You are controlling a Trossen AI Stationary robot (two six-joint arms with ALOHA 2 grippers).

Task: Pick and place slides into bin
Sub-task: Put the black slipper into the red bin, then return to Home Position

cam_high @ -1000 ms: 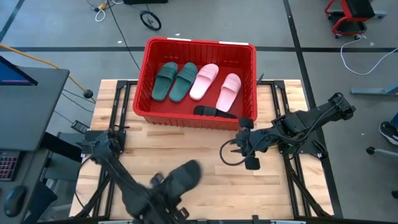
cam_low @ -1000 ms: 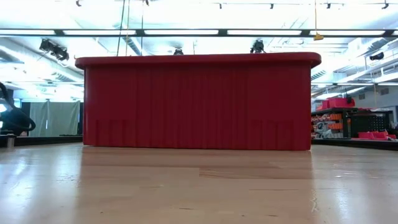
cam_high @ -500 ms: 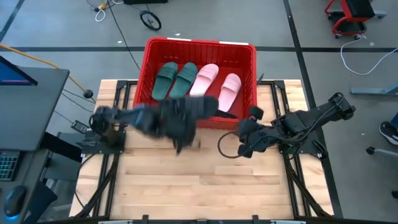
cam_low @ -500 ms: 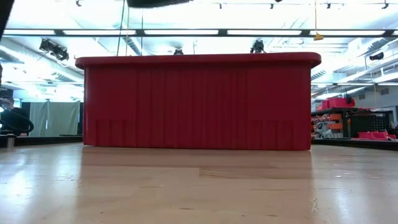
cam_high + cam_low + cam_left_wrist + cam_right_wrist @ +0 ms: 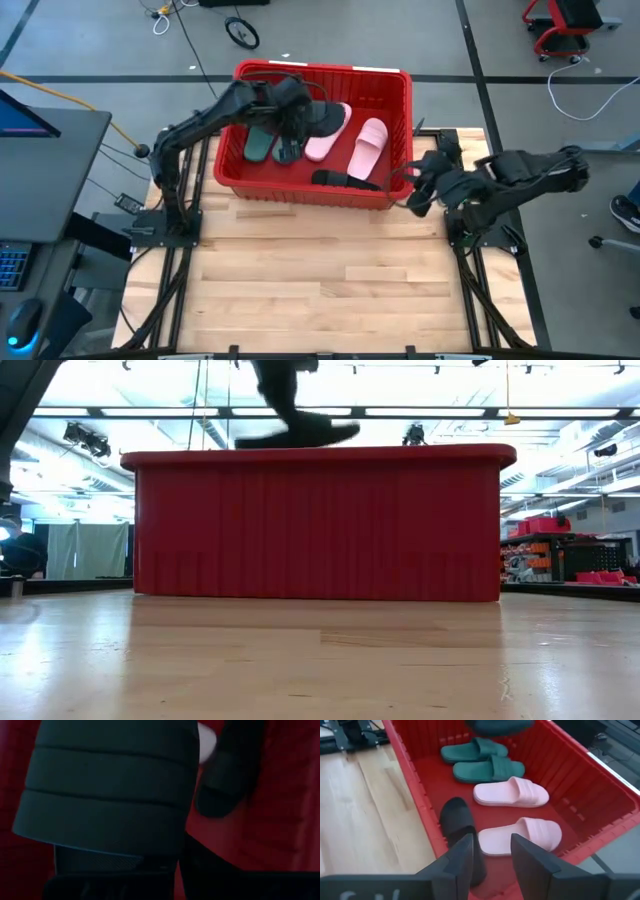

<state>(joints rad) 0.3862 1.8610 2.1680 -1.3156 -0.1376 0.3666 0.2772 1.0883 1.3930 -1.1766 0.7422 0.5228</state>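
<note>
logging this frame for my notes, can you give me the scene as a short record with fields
bin: red crate at the table's far edge
slides in bin: two dark green, two pale pink, one black by the near wall
sixth slide: black slide held over the bin
left end effector: above the bin interior, shut on the black slide
right end effector: beside the bin's right wall, fingers apart, holding nothing
table: wooden top, no slides on it
</note>
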